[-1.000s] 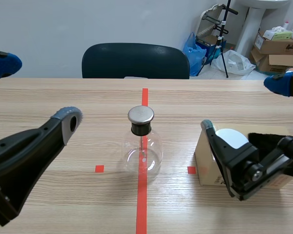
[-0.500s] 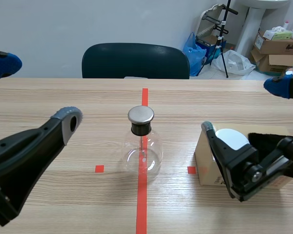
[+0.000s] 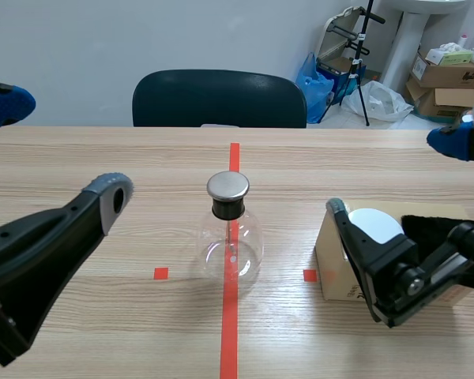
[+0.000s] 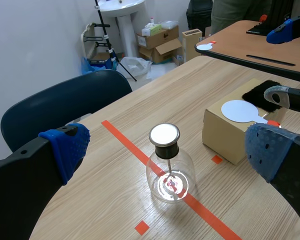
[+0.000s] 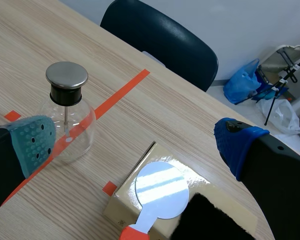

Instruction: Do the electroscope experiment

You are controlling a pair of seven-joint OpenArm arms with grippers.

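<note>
The electroscope [image 3: 231, 237] is a round glass flask with a metal disc cap, standing on the red centre line of the table. My left gripper [image 3: 59, 150] hangs open to its near left, and the electroscope [image 4: 168, 165] stands ahead of its spread fingers. My right gripper [image 3: 395, 178] is open above a cardboard box [image 3: 332, 264]. On the box lie a white disc paddle [image 3: 375, 223] with a red handle and a black fur cloth [image 3: 430, 225]. In the right wrist view the paddle [image 5: 160, 189] and cloth [image 5: 210, 220] lie under the open gripper [image 5: 135, 142], with the electroscope [image 5: 66, 120] beside one finger.
A dark chair [image 3: 219, 99] stands at the table's far edge. Cardboard boxes [image 3: 446, 75], bags and a stand fill the floor at the back right. In the left wrist view another table [image 4: 255, 40] lies beyond the box.
</note>
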